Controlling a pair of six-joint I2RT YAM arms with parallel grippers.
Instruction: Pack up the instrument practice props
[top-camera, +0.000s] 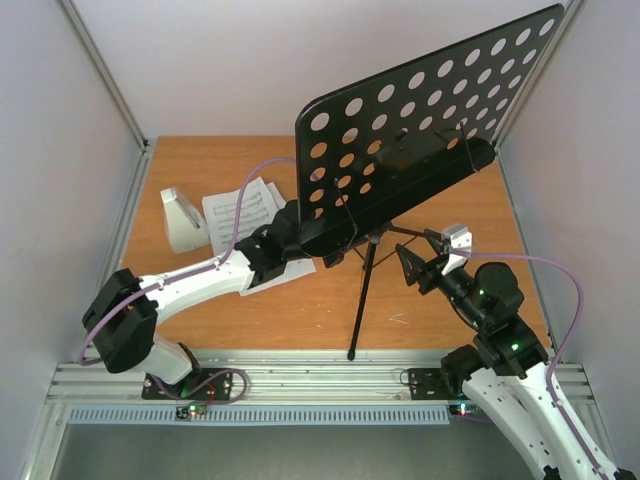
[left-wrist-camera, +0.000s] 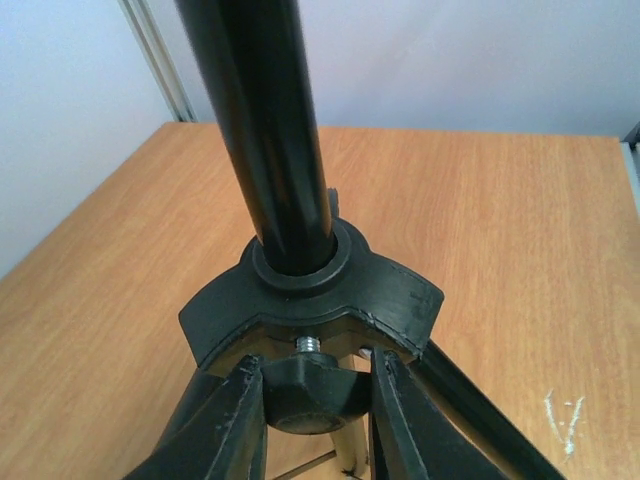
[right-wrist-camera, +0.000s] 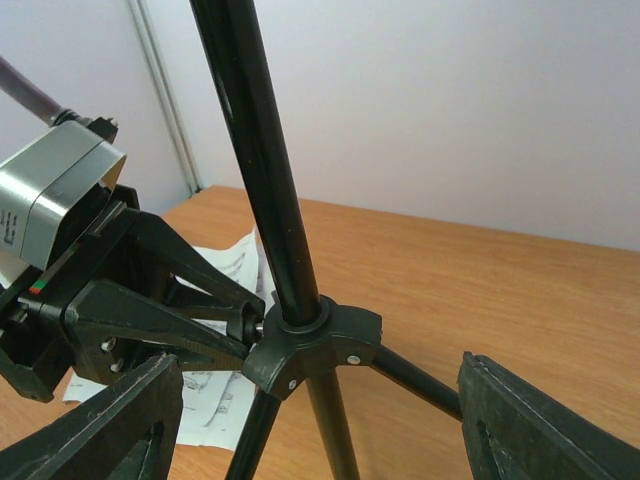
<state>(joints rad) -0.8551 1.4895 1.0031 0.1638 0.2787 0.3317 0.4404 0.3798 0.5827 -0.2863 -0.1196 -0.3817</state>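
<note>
Far left: metronome (top-camera: 183, 220) stood on the table (top-camera: 300, 315) near the back-left corner, clear of both arms. Judged light and rigid, but the sloped faces would squeeze out of a pinch. Grab it low, across the base.

Just right of it: sheet-music pages (top-camera: 240, 208) lay loose and flat, partly under the left arm. Thin and floppy with no edge standing up. They'd need sliding to the table edge or a corner lift. No clear cover could be made out.

Left gripper (left-wrist-camera: 310, 410) was tucked under the desk at the tripod hub (left-wrist-camera: 310, 290). Jaws were narrow, with fingers (left-wrist-camera: 225, 425) on both flanks of the clamp knob (left-wrist-camera: 305, 395). It looked like contact on both sides, so a grip on the knob.

Centre: music stand (top-camera: 430, 110) was upright on the table, legs spread, with the perforated desk tilted and overhanging the left gripper. I judged it stiff but top-heavy, since a wide desk on a thin pole (left-wrist-camera: 265, 130) would tip easily. The glossy pole looked slippery for a two-finger pinch. The hub was the best hold: chunky, and low on the stand. The knob is small, so torque there could twist the whole stand unless the pole were braced.

Right: right gripper (right-wrist-camera: 320, 430) was wide open and holding nothing. Its fingers (right-wrist-camera: 110, 430) sat either side of the hub, well off it, placed to brace the pole just above.
</note>
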